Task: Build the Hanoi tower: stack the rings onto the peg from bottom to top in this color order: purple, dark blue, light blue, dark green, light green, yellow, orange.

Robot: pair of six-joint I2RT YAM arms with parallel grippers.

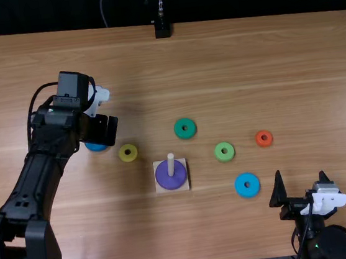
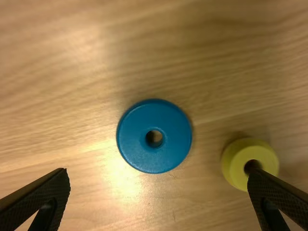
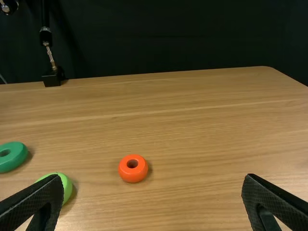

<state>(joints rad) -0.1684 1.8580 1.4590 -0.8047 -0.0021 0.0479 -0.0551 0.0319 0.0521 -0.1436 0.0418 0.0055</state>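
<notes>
The dark blue ring (image 2: 134, 139) lay flat on the desk (image 1: 318, 88), left of the peg (image 1: 171, 164) and slightly farther from the near edge, the left arm much the nearer. The left fingers (image 2: 48, 193) stood wide apart and empty, the ring roughly centered ahead of the gap, the yellow ring (image 2: 235, 168) close by one tip. The right fingers (image 3: 275, 198) were wide apart, holding nothing.

Base (image 1: 185, 186) nearer table's (image 1: 214, 56) near edge than far edge; peg (image 1: 170, 159) on base, encircling ring (image 1: 163, 179) around it. Left: inner ring (image 1: 122, 154), outer ring (image 1: 97, 147). Behind: rear ring (image 1: 179, 132). Right: middle ring (image 1: 219, 155), front ring (image 1: 241, 188), rightmost ring (image 1: 259, 141).
</notes>
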